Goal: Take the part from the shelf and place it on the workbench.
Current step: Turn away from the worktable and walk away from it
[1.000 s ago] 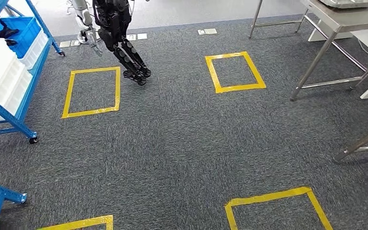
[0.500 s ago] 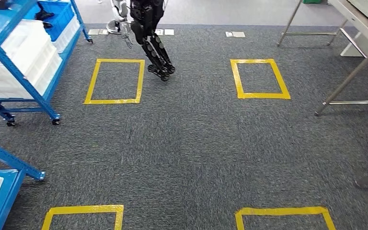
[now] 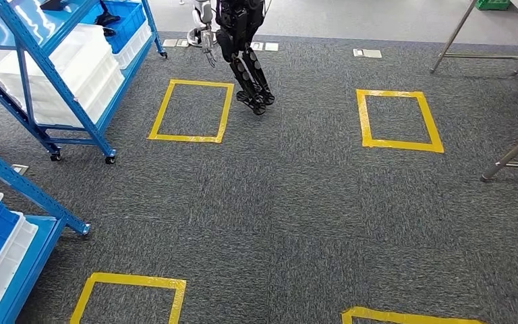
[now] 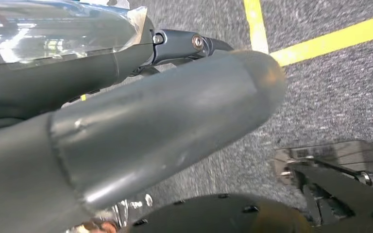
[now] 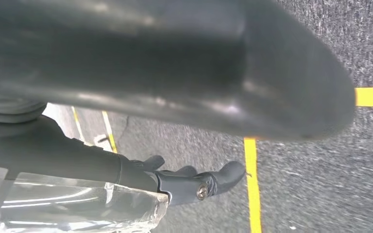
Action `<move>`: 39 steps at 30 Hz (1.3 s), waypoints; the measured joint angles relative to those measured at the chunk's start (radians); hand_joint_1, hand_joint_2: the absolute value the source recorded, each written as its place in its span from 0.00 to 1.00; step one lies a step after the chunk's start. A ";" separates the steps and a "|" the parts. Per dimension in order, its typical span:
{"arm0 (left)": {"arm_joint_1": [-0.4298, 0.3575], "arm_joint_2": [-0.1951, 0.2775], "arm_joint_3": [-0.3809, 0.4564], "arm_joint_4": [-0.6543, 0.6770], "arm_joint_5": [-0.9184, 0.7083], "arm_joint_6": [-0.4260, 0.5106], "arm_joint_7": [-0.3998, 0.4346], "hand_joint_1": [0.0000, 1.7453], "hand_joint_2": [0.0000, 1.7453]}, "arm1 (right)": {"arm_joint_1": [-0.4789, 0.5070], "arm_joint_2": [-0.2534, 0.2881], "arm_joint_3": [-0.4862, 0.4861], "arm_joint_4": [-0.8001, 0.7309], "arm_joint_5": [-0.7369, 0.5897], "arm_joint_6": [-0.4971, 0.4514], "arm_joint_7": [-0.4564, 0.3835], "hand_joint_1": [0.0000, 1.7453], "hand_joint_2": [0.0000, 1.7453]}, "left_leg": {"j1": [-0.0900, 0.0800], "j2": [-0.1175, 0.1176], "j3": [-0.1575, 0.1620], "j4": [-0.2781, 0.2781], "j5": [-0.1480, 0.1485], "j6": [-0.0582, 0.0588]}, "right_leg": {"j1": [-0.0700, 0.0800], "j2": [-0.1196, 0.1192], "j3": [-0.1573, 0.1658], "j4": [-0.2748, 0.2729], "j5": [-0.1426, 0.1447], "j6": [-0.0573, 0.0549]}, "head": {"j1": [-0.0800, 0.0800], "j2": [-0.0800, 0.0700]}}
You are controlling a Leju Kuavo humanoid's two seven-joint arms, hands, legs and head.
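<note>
A blue wheeled shelf (image 3: 54,88) stands at the left in the head view, with white bins on its lower levels. A blue bin (image 3: 125,20) on it holds a dark part (image 3: 108,15), small and hard to make out. Metal legs of the workbench (image 3: 512,152) reach in at the right edge. My left hand (image 4: 150,121) hangs over the grey carpet, thumb and dark fingers (image 4: 194,43) stretched out, holding nothing. My right hand (image 5: 175,73) hangs the same way, its fingers (image 5: 199,182) straight and empty.
A second blue shelf (image 3: 13,223) with white and blue bins is close at the lower left. Another dark humanoid robot (image 3: 243,47) stands at the far side. Yellow tape squares (image 3: 192,111) (image 3: 398,121) mark the carpet, and more tape (image 3: 128,297) lies near me.
The whole picture has shifted right: the camera has turned left. The shelves now fill more of the left side and the workbench has slid to the right edge.
</note>
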 joint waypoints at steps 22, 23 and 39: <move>-0.002 0.008 0.000 0.000 -0.017 -0.010 -0.017 0.00 0.00 | 0.003 0.002 -0.029 0.000 0.013 -0.011 0.018 0.00 0.00 | -0.005 -0.057 0.097 -0.179 0.100 0.039 | 0.000 0.041 -0.032 0.067 -0.030 0.054 | 0.009 0.000; -0.002 0.008 0.000 0.000 -0.017 -0.010 -0.018 0.00 0.00 | 0.003 0.002 -0.029 0.000 0.016 -0.011 0.019 0.00 0.00 | -0.006 -0.065 0.096 -0.179 0.100 0.033 | -0.001 0.051 -0.016 0.026 -0.015 0.051 | 0.008 0.000; -0.002 0.016 0.000 0.000 -0.021 -0.009 -0.026 0.00 0.00 | 0.003 0.009 -0.037 0.000 0.027 -0.011 0.026 0.00 0.00 | -0.009 0.078 0.103 -0.170 0.080 0.014 | 0.020 -0.071 0.003 0.002 -0.007 -0.001 | -0.001 0.000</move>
